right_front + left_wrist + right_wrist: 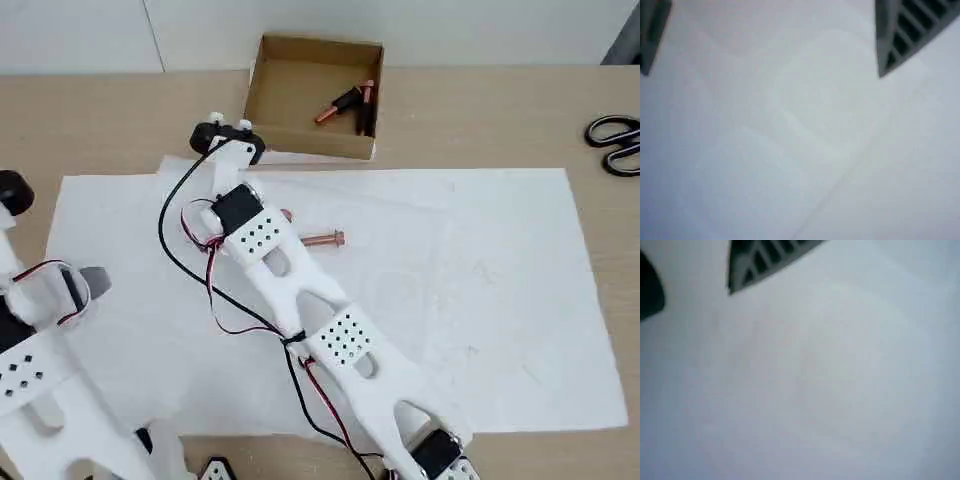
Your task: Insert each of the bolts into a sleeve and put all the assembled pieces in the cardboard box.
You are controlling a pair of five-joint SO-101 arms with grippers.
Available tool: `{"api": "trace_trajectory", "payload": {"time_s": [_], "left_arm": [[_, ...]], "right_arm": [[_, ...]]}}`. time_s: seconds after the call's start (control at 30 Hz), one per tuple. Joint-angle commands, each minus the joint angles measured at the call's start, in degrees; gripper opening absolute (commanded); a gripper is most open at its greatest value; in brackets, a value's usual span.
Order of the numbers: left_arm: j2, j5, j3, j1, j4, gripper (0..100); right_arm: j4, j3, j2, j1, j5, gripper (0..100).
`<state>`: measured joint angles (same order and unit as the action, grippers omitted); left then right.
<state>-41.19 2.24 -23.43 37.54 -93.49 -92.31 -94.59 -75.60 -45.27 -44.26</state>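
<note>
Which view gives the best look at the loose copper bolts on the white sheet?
The high view: the copper bolts lie on the white sheet, partly hidden by an arm. Both wrist views frame plain sheet and claw fingers instead.

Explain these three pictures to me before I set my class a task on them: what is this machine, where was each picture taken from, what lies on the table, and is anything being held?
This is a pair of small white robot arms standing side by side at a table. The high view looks down from above. In it, one arm ends beside a cardboard box, which already holds assembled pieces. Two bolts lie on the white paper, and scissors lie on the bare table beside it. The other two pictures come from cameras on the arms' wrists, looking past each tool at the paper. The left tool and the right tool both have their fingers apart, and nothing is held.
</note>
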Motion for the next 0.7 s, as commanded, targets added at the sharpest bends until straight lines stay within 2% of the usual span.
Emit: {"api": "trace_trajectory", "payload": {"time_s": [0.0,0.43,0.67], "left_arm": [[-1.23,0.35,0.13,0.35,1.23,27],[-1.23,1.93,0.13,0.35,1.23,27],[-1.23,1.93,0.04,0.35,1.23,27]], "right_arm": [[3.30,-1.67,0.04,2.15,-0.44,20.9],[6.81,-1.49,-0.57,5.67,-0.44,20.8],[13.23,-1.58,-5.05,5.32,-0.44,20.8]]}}
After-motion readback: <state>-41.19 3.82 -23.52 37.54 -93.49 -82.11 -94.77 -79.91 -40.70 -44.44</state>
